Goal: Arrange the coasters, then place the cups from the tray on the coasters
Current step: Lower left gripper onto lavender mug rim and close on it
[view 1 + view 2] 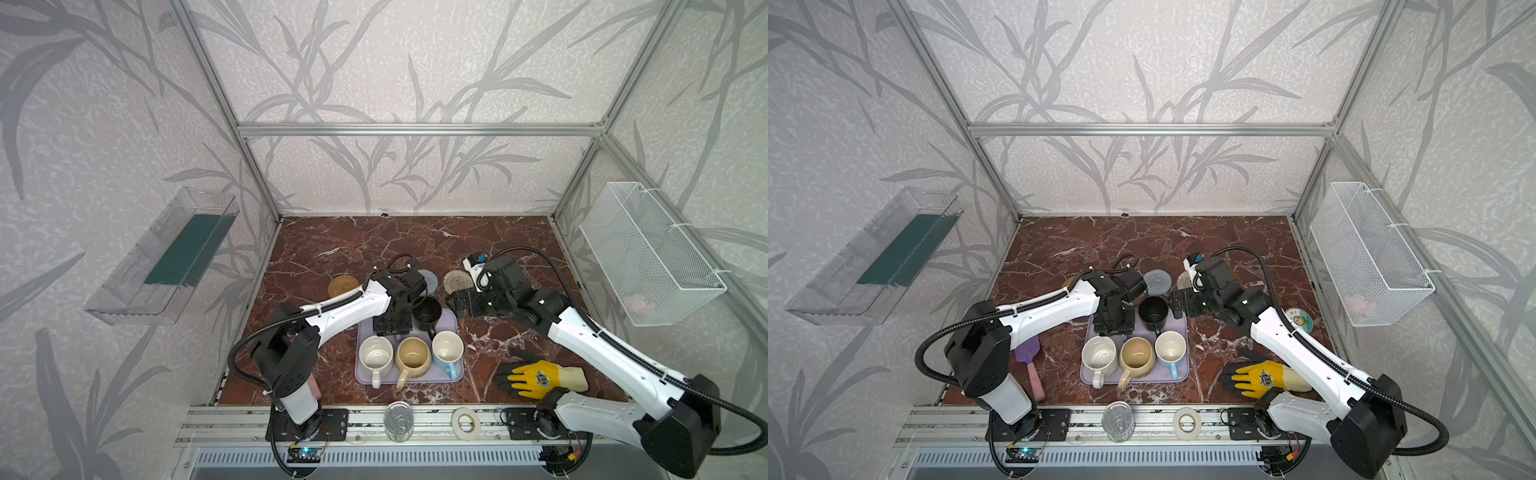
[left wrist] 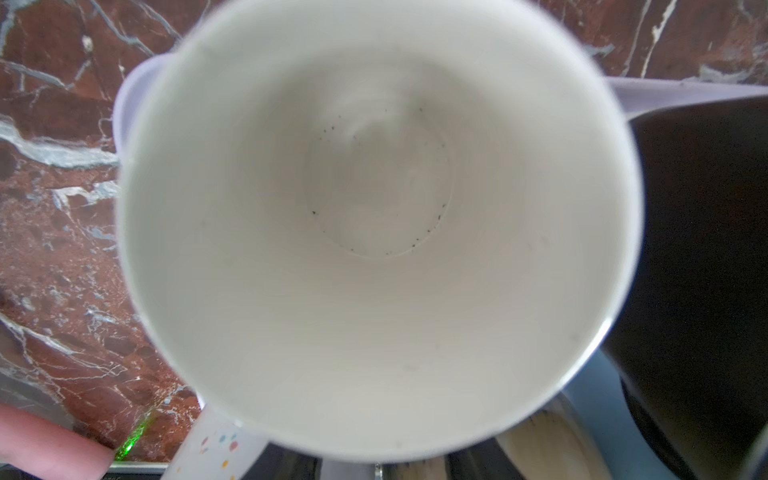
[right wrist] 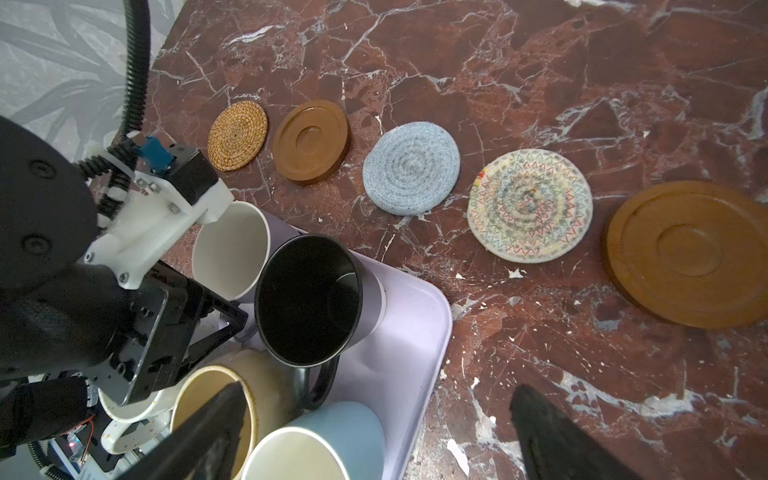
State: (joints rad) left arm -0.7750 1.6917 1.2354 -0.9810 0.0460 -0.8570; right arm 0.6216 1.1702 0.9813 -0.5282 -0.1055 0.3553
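Note:
Five coasters lie in a row behind the tray: rattan (image 3: pixel 237 136), wooden (image 3: pixel 311 140), grey-blue (image 3: pixel 411 168), cream (image 3: pixel 530 205), wooden (image 3: pixel 690 253). The lavender tray (image 1: pixel 409 380) holds the black cup (image 1: pixel 427 313), speckled white cup (image 1: pixel 376 355), beige cup (image 1: pixel 413 353) and light blue cup (image 1: pixel 447 349). My left gripper (image 1: pixel 390 328) stands over the lavender cup (image 3: pixel 230 249), whose white inside (image 2: pixel 374 208) fills the left wrist view; its fingers are hidden. My right gripper (image 1: pixel 455 305) hovers open beside the tray's back right corner, holding nothing.
A yellow and black glove (image 1: pixel 536 378) lies right of the tray under my right arm. A silver can (image 1: pixel 398 419) and a tape roll (image 1: pixel 465 423) sit on the front rail. A purple brush (image 1: pixel 1030 361) lies left of the tray. A wire basket (image 1: pixel 648 253) hangs on the right wall.

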